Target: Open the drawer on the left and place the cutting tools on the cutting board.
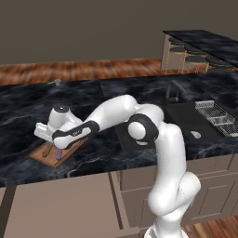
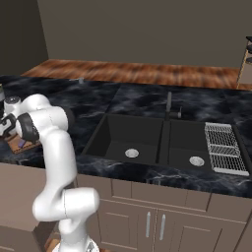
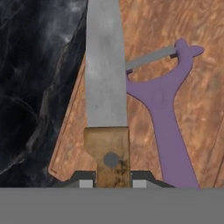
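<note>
My gripper (image 3: 109, 181) is shut on the knife's brown wooden handle, and the silver blade (image 3: 105, 78) points away over the cutting board (image 3: 144, 26). The purple Y-shaped peeler (image 3: 168, 127) lies flat on the board just right of the blade. From the left base view, the gripper (image 1: 50, 142) hangs low over the wooden cutting board (image 1: 39, 155) at the counter's front left, with the peeler (image 1: 59, 154) beside it. The right base view shows the board (image 2: 18, 146) at the far left edge. A taupe panel (image 1: 60, 204) below the counter is where the drawer is; I cannot tell how it stands.
A black double sink (image 2: 133, 138) with a faucet (image 2: 169, 106) is set in the dark marble counter (image 1: 28, 107), right of the board. A wire drying rack (image 2: 224, 147) lies in the right side of the sink. Cabinet doors with vertical handles (image 2: 147, 224) stand below.
</note>
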Tool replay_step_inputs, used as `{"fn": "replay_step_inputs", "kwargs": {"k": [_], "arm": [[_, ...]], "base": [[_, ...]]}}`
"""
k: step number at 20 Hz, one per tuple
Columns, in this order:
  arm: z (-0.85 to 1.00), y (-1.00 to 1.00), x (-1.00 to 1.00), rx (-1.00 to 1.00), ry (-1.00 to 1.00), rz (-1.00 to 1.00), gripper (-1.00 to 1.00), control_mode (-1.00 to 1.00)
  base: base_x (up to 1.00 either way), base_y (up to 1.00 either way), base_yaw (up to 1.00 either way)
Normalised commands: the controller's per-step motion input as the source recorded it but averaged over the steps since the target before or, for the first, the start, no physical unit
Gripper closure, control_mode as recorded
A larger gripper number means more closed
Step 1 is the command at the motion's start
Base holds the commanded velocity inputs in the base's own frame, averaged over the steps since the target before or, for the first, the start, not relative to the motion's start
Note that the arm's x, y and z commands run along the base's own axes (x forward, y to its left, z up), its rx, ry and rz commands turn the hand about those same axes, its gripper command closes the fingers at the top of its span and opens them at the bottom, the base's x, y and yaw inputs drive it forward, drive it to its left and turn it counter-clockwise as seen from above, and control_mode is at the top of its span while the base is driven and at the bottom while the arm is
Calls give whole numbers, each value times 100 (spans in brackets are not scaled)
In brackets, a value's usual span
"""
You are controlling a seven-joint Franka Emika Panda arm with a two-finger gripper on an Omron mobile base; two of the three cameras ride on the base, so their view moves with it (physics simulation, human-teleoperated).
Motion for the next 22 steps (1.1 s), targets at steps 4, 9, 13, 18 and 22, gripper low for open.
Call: {"fn": "replay_step_inputs", "kwargs": {"k": [4,9,13,18,22], "arm": [[-19,18,7,-6,0,0,100,-100],[-13,23,9,-3,0,0,100,-100],[-11,21,12,-2,0,0,100,-100],[-6,5,29,0,0,1,100,-100],[0,0,39,0,0,1,100,-100]], "base": [[0,0,0],[0,0,0],[0,0,0],[0,0,0],[0,0,0]]}}
